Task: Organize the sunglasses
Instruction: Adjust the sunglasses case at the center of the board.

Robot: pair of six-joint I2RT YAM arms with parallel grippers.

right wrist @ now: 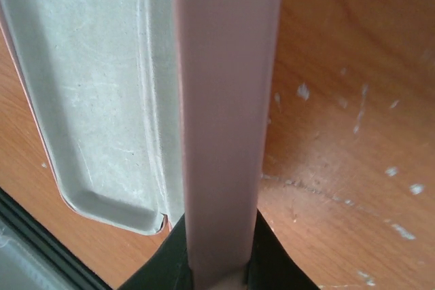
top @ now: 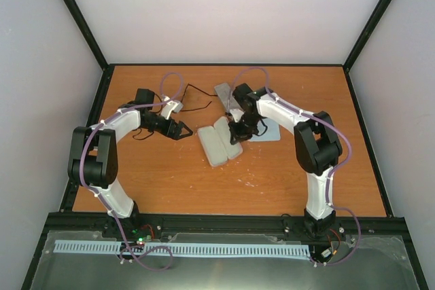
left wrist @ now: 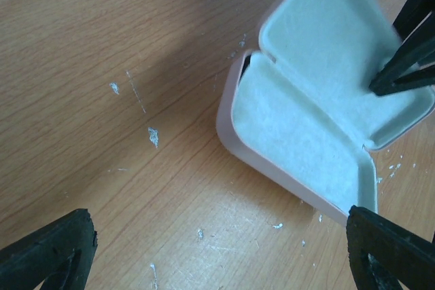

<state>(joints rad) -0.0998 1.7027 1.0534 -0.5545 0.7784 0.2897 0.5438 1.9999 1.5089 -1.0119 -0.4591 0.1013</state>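
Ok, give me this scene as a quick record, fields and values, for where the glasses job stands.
pink case: open on the table, lining bare
right gripper: shut on the pink case's lid edge
left gripper: open, empty, beside the case
sunglasses: on the table beyond the case, not yet packed
grey case: farther back
blue cloth: flat, partly under the right arm

The sunglasses (top: 197, 100) show only as a thin black outline of slim, wiry lines, lying flat on the wooden table (top: 170, 181) toward its far side, a little left of centre. They lie free, apart from the open case (top: 219, 142), beyond it and slightly to its left. Whether their arms are folded is too small to tell.
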